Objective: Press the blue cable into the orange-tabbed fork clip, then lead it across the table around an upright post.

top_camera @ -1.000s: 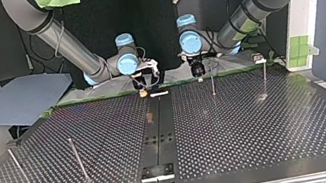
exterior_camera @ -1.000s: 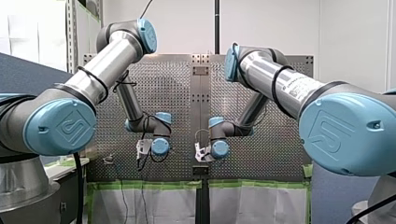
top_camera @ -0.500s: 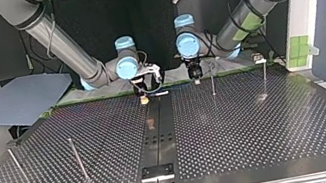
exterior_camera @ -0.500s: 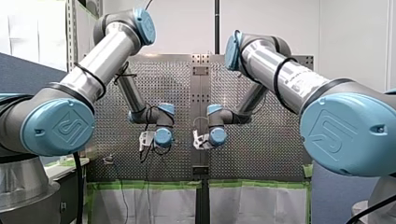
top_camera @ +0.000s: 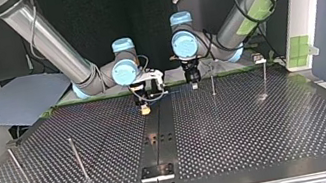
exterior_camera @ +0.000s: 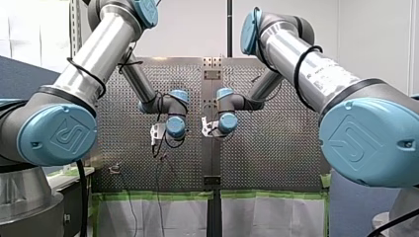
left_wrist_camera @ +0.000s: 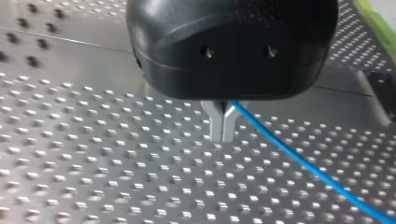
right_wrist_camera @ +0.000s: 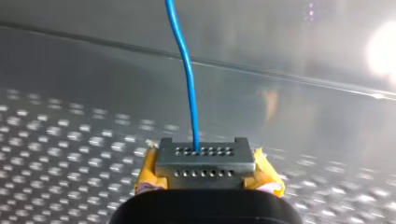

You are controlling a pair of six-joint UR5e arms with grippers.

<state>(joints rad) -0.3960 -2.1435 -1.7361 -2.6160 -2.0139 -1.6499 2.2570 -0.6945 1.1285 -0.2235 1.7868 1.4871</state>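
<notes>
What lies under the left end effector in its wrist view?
Perforated table shows below the left end effector, whose shut fingers pinch the blue cable trailing aside. The black housing covers the fingers' upper part.

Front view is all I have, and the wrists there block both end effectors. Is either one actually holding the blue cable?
Observer: Yes. In the left wrist view, my left end effector has its metal fingers shut on the blue cable, which trails away over the table.
Operator: And the other arm?
Observer: The right wrist view shows my right end effector, with yellow pads, gripping a grey holed block on the blue cable, which runs on ahead of it.
Operator: Is a post anywhere near?
Observer: In the top view an upright post stands just beside my left end effector, on the side toward that view's right.
</notes>
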